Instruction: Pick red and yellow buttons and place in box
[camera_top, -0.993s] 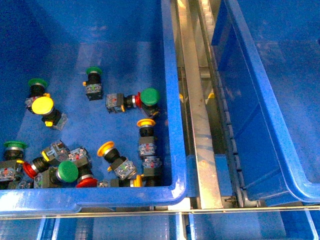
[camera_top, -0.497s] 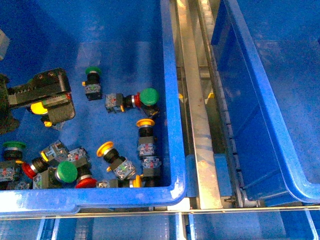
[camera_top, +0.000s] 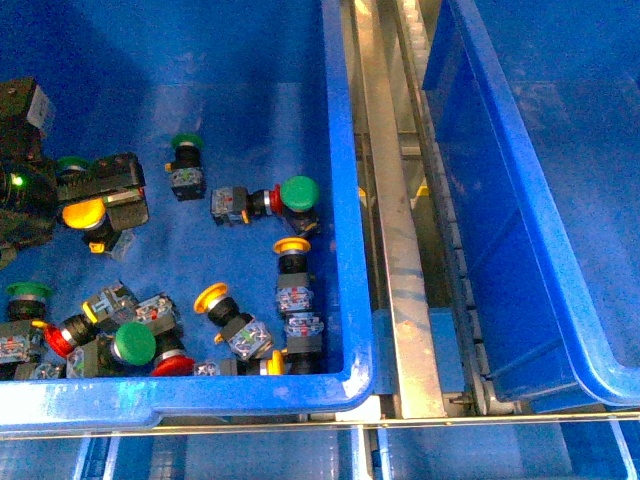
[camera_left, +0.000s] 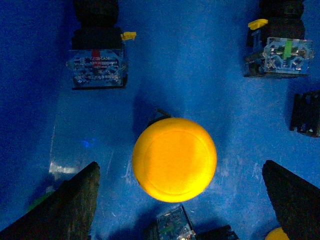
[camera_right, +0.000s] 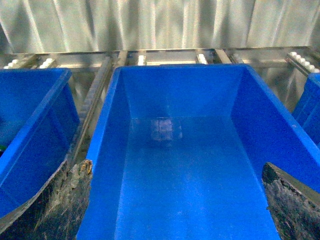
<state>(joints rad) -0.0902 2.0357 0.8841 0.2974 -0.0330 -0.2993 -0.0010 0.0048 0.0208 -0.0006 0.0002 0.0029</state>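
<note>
Two left fingers (camera_left: 70, 205): spread wide, holding nothing.
Yellow button (camera_left: 174, 159): midway between them, cap turned to the wrist, axis along the approach; lying in the left bin (camera_top: 340, 200).
Right fingers (camera_right: 292, 200): spread, above the box (camera_right: 180, 95).
Nearer arm: left.

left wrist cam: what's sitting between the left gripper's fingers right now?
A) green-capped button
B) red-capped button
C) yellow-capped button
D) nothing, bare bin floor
C: the left wrist view shows the yellow-capped button centred between the spread fingers of the left gripper, with a gap on either side, so it is not gripped yet.
</note>
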